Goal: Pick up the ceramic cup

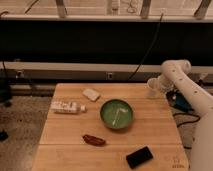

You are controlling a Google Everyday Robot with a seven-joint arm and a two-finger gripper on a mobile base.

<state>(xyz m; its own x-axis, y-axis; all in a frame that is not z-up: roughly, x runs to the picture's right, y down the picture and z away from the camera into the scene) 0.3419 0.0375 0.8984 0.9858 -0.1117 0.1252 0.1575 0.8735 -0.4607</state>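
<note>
the tool (160, 86) is right beside the ceramic cup (152, 88) at the far right corner of the surface (70, 145), its grip i cannot tell; the lift seems left.

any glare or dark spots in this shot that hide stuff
Camera view: the wooden table is evenly lit, no strong glare; the panel behind it is nearly black; the white ceramic cup at the table's far right edge blends into the pale gripper right beside it.
</note>
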